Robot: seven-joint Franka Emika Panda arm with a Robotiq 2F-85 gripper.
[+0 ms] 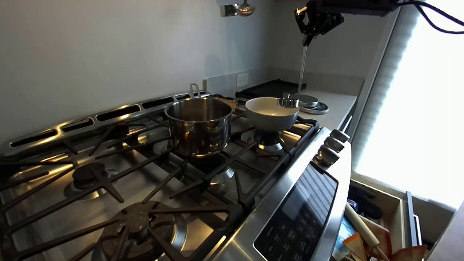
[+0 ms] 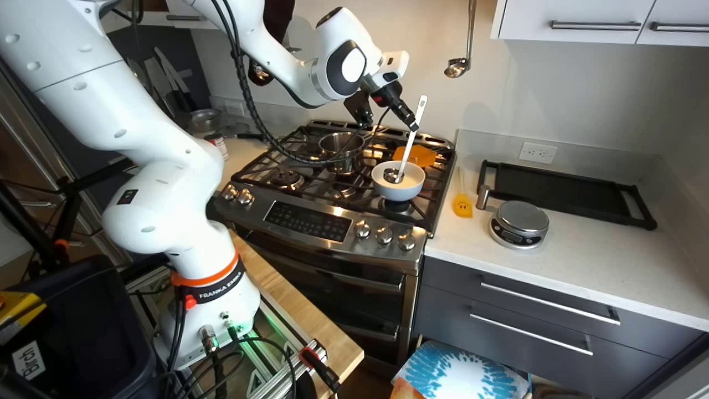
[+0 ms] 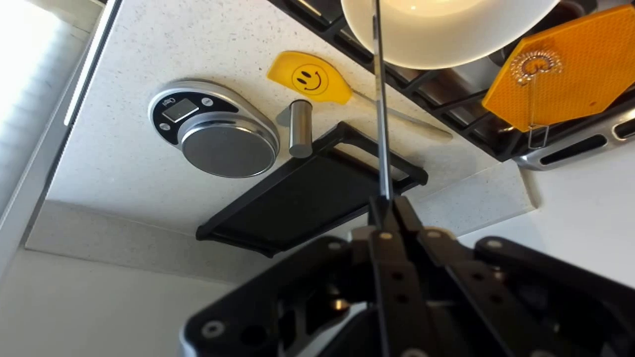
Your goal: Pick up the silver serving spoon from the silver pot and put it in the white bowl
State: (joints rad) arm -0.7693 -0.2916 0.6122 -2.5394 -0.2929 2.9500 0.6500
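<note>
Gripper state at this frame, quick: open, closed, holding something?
Black two-fingered gripper: closed, holding the long thin silver metal serving spoon by its handle.

White flat-fronted cabinets (image 2: pixel 581 12) hang on a plain pale wall (image 2: pixel 559 94) above a speckled white countertop (image 2: pixel 592 257) and flat dark grey drawers (image 2: pixel 515 313); in an exterior view, bright white light (image 1: pixel 409 105) glares near the countertop.

White robot arm (image 2: pixel 171 177), orange ring (image 2: pixel 206 277), black FRANKA EMIKA band (image 2: pixel 220 287), black cables (image 2: pixel 243 88), black gripper (image 3: pixel 392 206), round silver screws (image 3: pixel 214 328)
</note>
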